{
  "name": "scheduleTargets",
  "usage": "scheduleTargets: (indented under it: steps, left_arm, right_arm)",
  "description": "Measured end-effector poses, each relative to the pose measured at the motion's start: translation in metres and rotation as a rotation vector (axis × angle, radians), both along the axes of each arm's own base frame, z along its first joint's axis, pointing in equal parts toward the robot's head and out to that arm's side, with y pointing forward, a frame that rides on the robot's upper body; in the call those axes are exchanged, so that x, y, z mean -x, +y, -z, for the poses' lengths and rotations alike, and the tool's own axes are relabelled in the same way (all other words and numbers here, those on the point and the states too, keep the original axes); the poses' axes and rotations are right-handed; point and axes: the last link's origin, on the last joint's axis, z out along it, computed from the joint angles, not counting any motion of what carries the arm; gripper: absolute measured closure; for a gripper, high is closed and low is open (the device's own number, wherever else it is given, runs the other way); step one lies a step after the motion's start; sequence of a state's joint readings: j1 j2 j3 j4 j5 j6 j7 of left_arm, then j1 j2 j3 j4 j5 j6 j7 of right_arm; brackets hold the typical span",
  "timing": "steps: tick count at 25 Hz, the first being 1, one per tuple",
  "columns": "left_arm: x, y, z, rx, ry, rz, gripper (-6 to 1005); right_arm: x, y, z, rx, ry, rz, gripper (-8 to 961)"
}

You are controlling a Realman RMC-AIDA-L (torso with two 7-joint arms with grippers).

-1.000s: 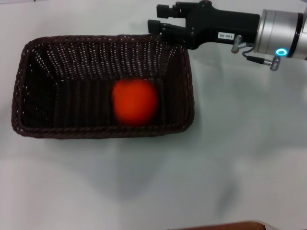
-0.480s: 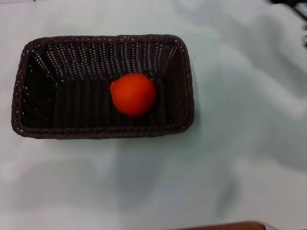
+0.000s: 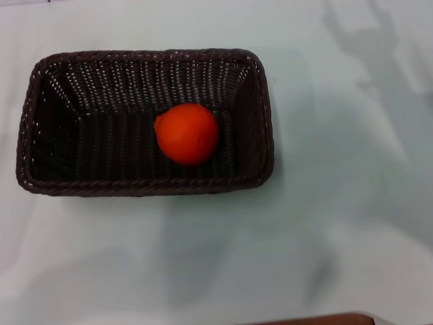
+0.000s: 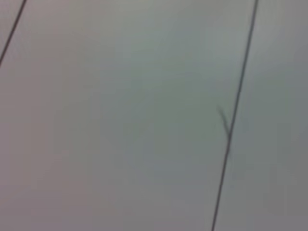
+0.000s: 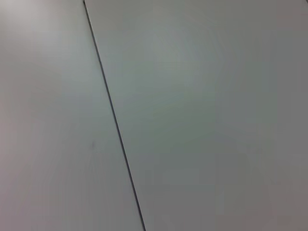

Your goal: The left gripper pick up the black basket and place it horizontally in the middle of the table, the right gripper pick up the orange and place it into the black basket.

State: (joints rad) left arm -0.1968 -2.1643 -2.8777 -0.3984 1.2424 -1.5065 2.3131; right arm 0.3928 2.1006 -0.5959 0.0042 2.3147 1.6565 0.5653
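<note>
The black basket [image 3: 81, 81] lies lengthwise on the white table [image 3: 338, 203], left of the middle of the head view. The orange [image 3: 187, 133] rests inside it, toward its right end, touching the basket floor. Neither gripper shows in the head view. The left wrist view and the right wrist view show only a plain pale surface with thin dark seam lines, and no fingers, basket or orange.
A brown edge [image 3: 318, 318] shows at the bottom of the head view. Faint shadows fall on the table at the upper right [image 3: 379, 61]. White table surface lies to the right of and below the basket.
One second ago my right gripper hovered at the basket's far right corner. It has since withdrawn out of the head view. The orange has settled still in the basket.
</note>
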Motion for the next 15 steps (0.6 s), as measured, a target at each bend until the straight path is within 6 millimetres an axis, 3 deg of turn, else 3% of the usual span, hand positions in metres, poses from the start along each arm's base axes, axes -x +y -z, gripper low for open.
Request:
scheduleTargets:
  steps: [8, 15]
  left_arm:
    - [0.013, -0.006, 0.012, 0.028, -0.013, -0.094, 99]
    - [0.004, -0.008, 0.015, -0.008, 0.168, -0.046, 99]
  right_arm:
    - [0.008, 0.003, 0.002, -0.004, 0.011, -0.031, -2]
    - [0.014, 0.010, 0.000, -0.009, 0.013, -0.053, -2]
